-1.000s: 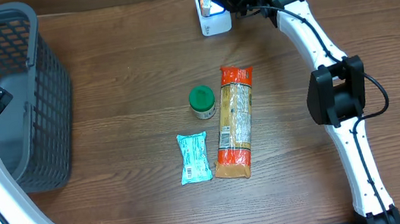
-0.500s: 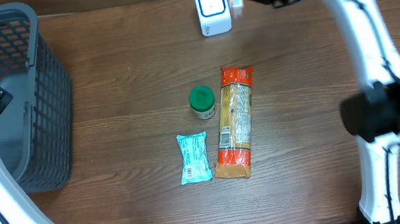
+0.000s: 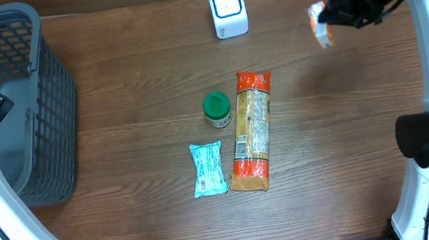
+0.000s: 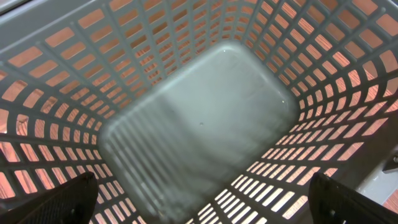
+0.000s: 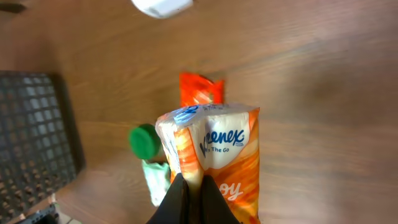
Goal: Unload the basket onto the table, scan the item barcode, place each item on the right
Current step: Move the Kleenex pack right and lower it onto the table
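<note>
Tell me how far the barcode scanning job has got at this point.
Done, it seems: the orange-and-white Kleenex tissue pack was at the white box scanner a second ago. In hand: the right gripper, shut on it, holds it aloft right of the scanner. Left: the green-lidded jar, teal packet and long orange bag lie on the table; the grey mesh basket holds nothing.

The table (image 3: 125, 57) is brown wood with a fine grain and a dull sheen. The basket (image 3: 50, 115) is matt grey plastic lattice with a smooth floor. The tissue pack (image 5: 217, 155) wears glossy printed film. The long packet (image 3: 250, 132) and the teal wrapper (image 3: 208, 169) are shiny, crinkled film. The scanner (image 3: 228, 9) is smooth white plastic.
</note>
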You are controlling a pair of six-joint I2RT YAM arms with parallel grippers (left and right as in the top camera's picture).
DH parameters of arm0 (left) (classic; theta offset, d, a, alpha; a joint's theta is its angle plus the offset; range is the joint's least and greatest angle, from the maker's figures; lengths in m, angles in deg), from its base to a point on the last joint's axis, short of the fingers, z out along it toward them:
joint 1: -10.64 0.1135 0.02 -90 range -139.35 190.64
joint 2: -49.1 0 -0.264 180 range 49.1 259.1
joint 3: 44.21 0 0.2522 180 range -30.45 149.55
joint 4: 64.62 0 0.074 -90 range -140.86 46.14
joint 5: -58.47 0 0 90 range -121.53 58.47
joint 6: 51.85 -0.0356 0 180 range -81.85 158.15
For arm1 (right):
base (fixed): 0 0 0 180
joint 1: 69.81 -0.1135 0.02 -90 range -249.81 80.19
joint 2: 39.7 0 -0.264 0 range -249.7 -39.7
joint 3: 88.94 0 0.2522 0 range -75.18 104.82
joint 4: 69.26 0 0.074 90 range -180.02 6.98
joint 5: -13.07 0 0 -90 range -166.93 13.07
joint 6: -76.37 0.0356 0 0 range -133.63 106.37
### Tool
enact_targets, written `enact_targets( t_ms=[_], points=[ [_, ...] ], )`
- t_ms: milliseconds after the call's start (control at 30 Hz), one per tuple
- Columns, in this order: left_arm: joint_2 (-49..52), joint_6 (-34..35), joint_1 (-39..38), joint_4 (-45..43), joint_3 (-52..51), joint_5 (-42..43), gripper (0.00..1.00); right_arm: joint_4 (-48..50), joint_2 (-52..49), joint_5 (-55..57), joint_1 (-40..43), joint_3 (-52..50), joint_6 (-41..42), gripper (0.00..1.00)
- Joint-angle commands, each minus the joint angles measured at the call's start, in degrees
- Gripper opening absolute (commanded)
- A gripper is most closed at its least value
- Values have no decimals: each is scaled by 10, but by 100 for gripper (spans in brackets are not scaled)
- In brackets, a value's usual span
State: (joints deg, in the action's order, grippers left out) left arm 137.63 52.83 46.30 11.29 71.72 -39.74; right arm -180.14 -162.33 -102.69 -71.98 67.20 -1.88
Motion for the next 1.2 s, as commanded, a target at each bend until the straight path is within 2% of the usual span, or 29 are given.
enact_targets(
  t_ms=[0, 200, 333, 400, 633, 767, 867, 1067, 1133, 1167],
  points=[
    [3, 7, -1, 0, 14, -3, 100, 0, 75, 49, -4, -56, -8, 4],
    [3, 7, -1, 0, 14, -3, 100, 1, 171, 285, -3, -233, 93, 4],
    [3, 7, -1, 0, 14, -3, 100, 1, 188, 398, -3, -362, 142, 4],
    [3, 7, -1, 0, 14, -3, 100, 34, 188, 459, -3, -443, 166, 4],
    [3, 7, -1, 0, 14, -3, 100, 234, 188, 496, -3, -628, 169, 4],
    [3, 7, -1, 0, 14, -3, 100, 328, 188, 573, -3, -694, 167, 4],
    [3, 7, -1, 0, 14, -3, 100, 369, 188, 609, -3, -727, 165, 4],
    [3, 7, -1, 0, 14, -3, 100, 414, 188, 609, -3, -754, 133, 4],
    [3, 7, -1, 0, 14, -3, 100, 418, 188, 608, -3, -755, 133, 5],
    [3, 7, -1, 1, 14, -3, 100, 418, 188, 608, -3, -755, 133, 10]
  ],
)
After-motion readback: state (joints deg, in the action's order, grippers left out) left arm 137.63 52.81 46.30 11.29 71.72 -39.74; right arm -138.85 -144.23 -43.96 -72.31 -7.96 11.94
